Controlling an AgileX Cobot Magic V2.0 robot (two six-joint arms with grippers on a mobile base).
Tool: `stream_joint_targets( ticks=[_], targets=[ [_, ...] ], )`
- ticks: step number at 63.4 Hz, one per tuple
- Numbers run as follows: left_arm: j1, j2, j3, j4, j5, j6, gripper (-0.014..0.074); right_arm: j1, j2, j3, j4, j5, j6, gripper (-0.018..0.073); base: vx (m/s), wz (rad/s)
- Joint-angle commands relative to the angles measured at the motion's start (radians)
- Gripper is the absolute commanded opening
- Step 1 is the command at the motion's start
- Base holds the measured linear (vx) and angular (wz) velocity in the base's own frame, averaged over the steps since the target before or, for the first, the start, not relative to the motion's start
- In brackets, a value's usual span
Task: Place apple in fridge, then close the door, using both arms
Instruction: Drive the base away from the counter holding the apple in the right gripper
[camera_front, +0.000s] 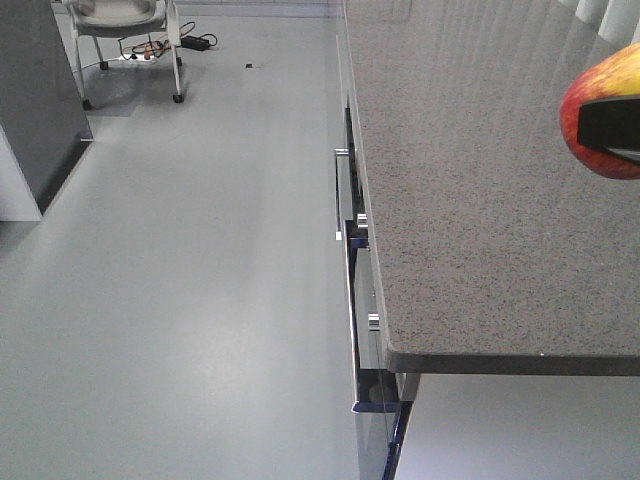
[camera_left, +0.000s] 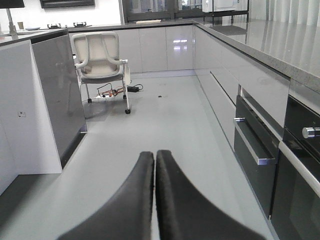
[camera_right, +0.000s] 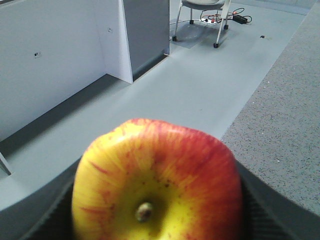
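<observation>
Front-facing view first: the apple (camera_front: 600, 78) sits at the far right edge of the frame, red over yellow, up above the speckled grey countertop (camera_front: 480, 210). One black finger (camera_front: 612, 128) of the right gripper (camera_front: 625, 135) crosses its face, and the rest of the pincer is cut off here. Left of the counter run silver-handled drawers (camera_front: 345, 200). Beyond them is open grey floor (camera_front: 200, 300), and a white chair (camera_front: 125, 20) stands far back on the left with cables (camera_front: 165, 45) beside it.

Over to the left wrist view: the left gripper (camera_left: 154, 156) hangs high over the floor, its two black fingers (camera_left: 135, 200) pressed flat together with nothing between them. On the right are the counter front and a dark drawer with a silver bar (camera_left: 255, 145). On the left is a dark grey cabinet end (camera_left: 60, 90), with the chair far ahead.

Now the right wrist view: the apple fills the near frame, its dimpled stem end (camera_right: 145, 211) pointing at the camera. Black fingers (camera_right: 272, 215) bracket it left and right, so the pincer is clamped on the fruit. The countertop lies to the right, the floor stretches ahead, and the white-sided grey cabinet stands far left.
</observation>
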Motion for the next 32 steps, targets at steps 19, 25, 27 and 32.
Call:
stream_joint_targets(
  ticks=[19,25,27,32],
  targets=[
    [0.001,-0.014,0.021,-0.009,-0.077,-0.007,-0.0006,-0.002,-0.008,-0.023,0.05,-0.054,-0.006,-0.0006,0.0,0.0],
    [0.001,-0.014,0.021,-0.009,-0.077,-0.007,-0.0006,-0.002,-0.008,-0.023,0.05,-0.054,-0.006,-0.0006,0.0,0.05],
    [0.001,-0.014,0.021,-0.009,-0.077,-0.007,-0.0006,-0.002,-0.008,-0.023,0.05,-0.054,-0.006,-0.0006,0.0,0.08],
    [0.001,-0.014,0.021,-0.009,-0.077,-0.007,-0.0006,-0.002,-0.008,-0.023,0.05,-0.054,-0.005,-0.0006,-0.01,0.12]
  ],
)
